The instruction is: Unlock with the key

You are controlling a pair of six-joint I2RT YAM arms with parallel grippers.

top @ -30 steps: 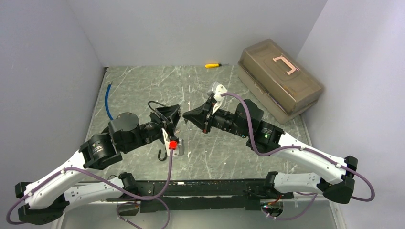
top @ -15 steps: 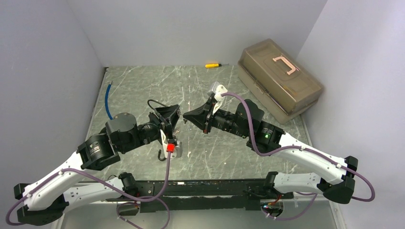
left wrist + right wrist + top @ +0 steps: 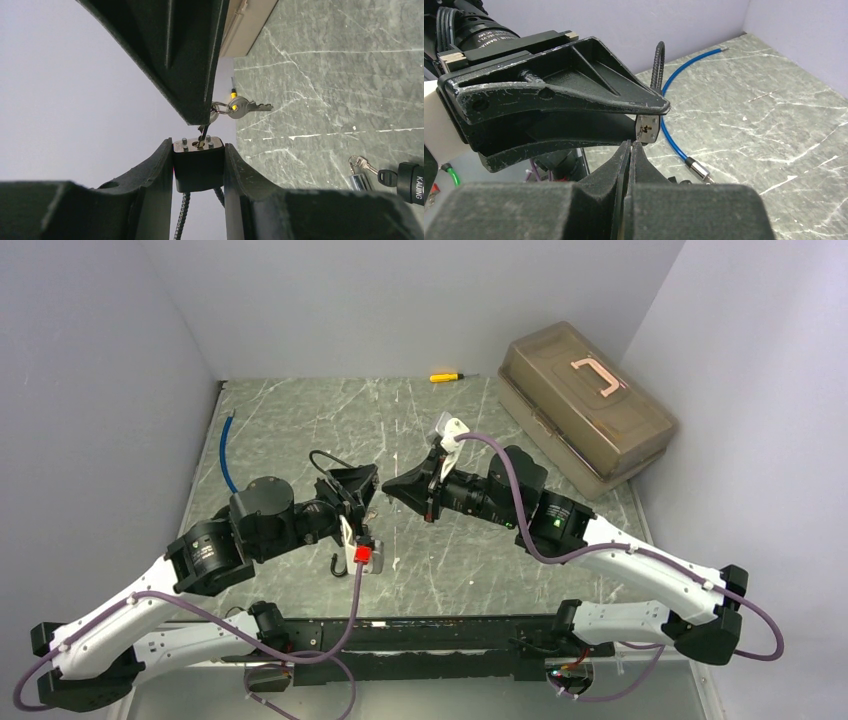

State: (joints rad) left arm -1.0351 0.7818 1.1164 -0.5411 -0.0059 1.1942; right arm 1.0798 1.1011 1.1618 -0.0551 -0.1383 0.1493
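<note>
Little has changed: the right gripper has crept a touch toward 9 o'clock and the left arm has swayed and come back. At the middle of the table the two tools meet nose to nose.

The left gripper stands at a narrow gap, clamped on both sides of the lock, whose cable loops up and back. The right gripper is pinched fully together on the key, and the key ring with spare keys dangles beside its tip.

The key's tip sits at the keyhole on the lock's end face; how deep it has gone I cannot tell. Its long axis runs roughly 3 to 9 o'clock across the table, tip toward 9, and the keyhole face looks back toward 3.

To my eye the step in hand is seating the key before turning it. It looks slightly tilted off the lock's axis, so it should be squared up first, then pushed straight along that line until it bottoms out. The left grip must hold firm against the push, and the wrist should twist only after that.
</note>
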